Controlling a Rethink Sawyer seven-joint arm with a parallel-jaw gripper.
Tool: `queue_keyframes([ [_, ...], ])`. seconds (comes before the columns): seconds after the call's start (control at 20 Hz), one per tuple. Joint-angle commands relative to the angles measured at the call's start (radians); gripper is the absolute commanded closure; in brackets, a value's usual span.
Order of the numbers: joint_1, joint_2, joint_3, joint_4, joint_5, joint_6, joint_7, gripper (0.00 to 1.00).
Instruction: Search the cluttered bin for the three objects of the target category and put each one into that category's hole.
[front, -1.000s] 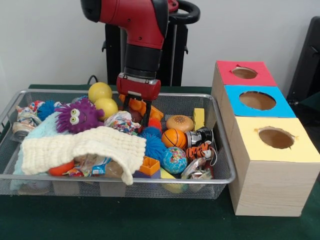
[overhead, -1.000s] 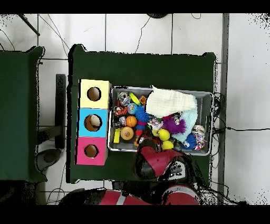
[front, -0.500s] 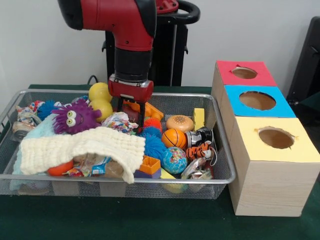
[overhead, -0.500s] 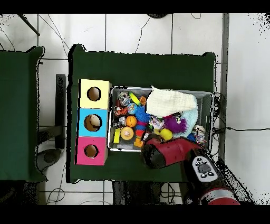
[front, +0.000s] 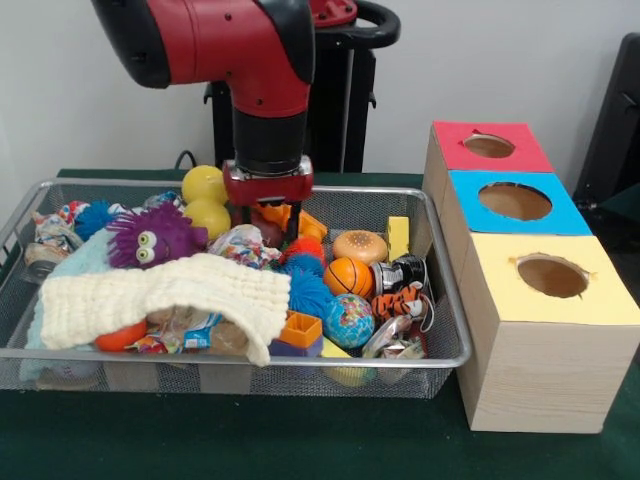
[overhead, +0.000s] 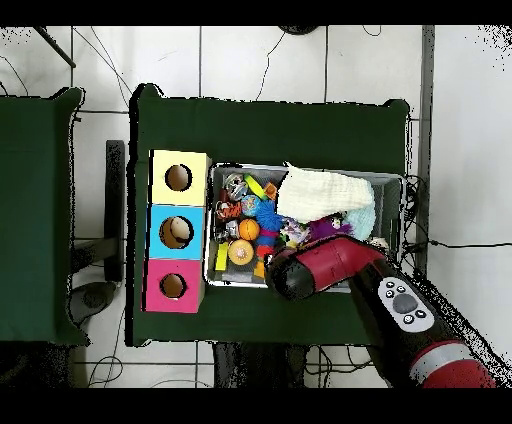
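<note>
Three holes are seen in the box at the right of the front view: red, blue and yellow tops. The target category cannot be told from the pictures. The gripper is lowered into the back centre of the wire bin, its tips buried among the toys, with the fingers wide open. An orange toy lies just right of the tips, two yellow balls just left, and a purple furry toy lower left. Judged from this, the coming grasp turns on the dark red toy between the fingers.
</note>
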Motion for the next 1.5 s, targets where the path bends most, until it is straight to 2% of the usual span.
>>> queue_keyframes([
  [0.05, 0.041, -0.083, 0.203, -0.047, -0.13, 0.027, -0.476, 0.0],
  [0.1, 0.077, -0.11, 0.163, -0.034, -0.134, 0.022, -0.412, 0.0],
  [0.2, 0.102, -0.134, 0.128, -0.008, -0.114, 0.009, -0.346, 0.0],
  [0.3, 0.114, -0.175, 0.087, 0.039, -0.014, 0.033, -0.236, 0.0],
  [0.4, 0.12, -0.235, 0.068, 0.077, 0.064, 0.073, -0.19, 0.0],
  [0.5, 0.112, -0.299, 0.06, 0.114, 0.146, 0.122, -0.176, 0.0],
  [0.6, 0.101, -0.345, 0.048, 0.128, 0.187, 0.153, -0.21, 0.0],
  [0.7, 0.085, -0.345, 0.06, 0.131, 0.197, 0.153, -0.267, 0.0],
  [0.85, 0.034, -0.242, 0.073, 0.109, 0.085, 0.043, -0.365, 0.0],
  [0.9, -0.002, -0.173, 0.085, 0.085, 0.035, -0.007, -0.405, 0.0],
  [1.0, -0.035, -0.113, 0.11, 0.053, -0.035, -0.041, -0.48, 0.0],
  [1.1, -0.074, -0.031, 0.154, 0.015, -0.164, -0.101, -0.596, 0.0],
  [1.2, -0.076, -0.005, 0.164, -0.002, -0.262, -0.147, -0.608, 0.0],
  [1.25, -0.052, 0.005, 0.141, -0.016, -0.361, -0.213, -0.571, 0.0],
  [1.3, -0.046, 0.011, 0.138, -0.024, -0.406, -0.232, -0.557, 0.0],
  [1.35, -0.011, 0.01, 0.112, -0.033, -0.498, -0.27, -0.521, 0.0],
  [1.4, 0.011, 0.018, 0.092, -0.043, -0.56, -0.289, -0.49, 0.0],
  [1.5, 0.013, 0.035, 0.1, -0.048, -0.604, -0.283, -0.503, 0.0],
])
